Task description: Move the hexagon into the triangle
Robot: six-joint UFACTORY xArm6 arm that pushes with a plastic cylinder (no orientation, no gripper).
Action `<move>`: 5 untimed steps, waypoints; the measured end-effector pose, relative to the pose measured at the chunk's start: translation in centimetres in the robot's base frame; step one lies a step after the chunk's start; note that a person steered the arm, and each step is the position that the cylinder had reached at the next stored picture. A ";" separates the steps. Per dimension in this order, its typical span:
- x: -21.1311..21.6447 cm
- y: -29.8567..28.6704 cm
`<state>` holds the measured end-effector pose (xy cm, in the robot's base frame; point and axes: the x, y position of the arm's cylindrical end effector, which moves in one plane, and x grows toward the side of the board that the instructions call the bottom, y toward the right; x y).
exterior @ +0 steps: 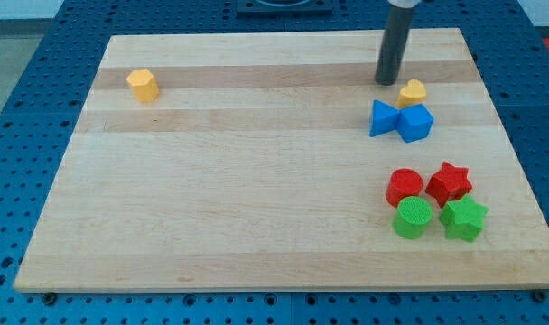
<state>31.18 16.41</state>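
Observation:
A yellow hexagon block point(143, 85) sits near the board's top left. A blue triangle block point(382, 119) lies at the right, touching a blue cube point(416, 123) on its right side. My tip point(386, 82) rests on the board just above the blue triangle and just left of a small yellow heart-like block point(413, 91). The tip is far to the right of the hexagon, with most of the board's width between them.
A red cylinder point(404, 187), a red star point(449, 181), a green cylinder point(412, 218) and a green star point(463, 218) cluster at the lower right. The wooden board point(256, 199) lies on a blue perforated table point(13, 108).

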 end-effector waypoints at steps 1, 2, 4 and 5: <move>1.5 1.2; 2.7 1.2; -1.4 -5.0; -3.4 -13.5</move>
<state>27.73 2.94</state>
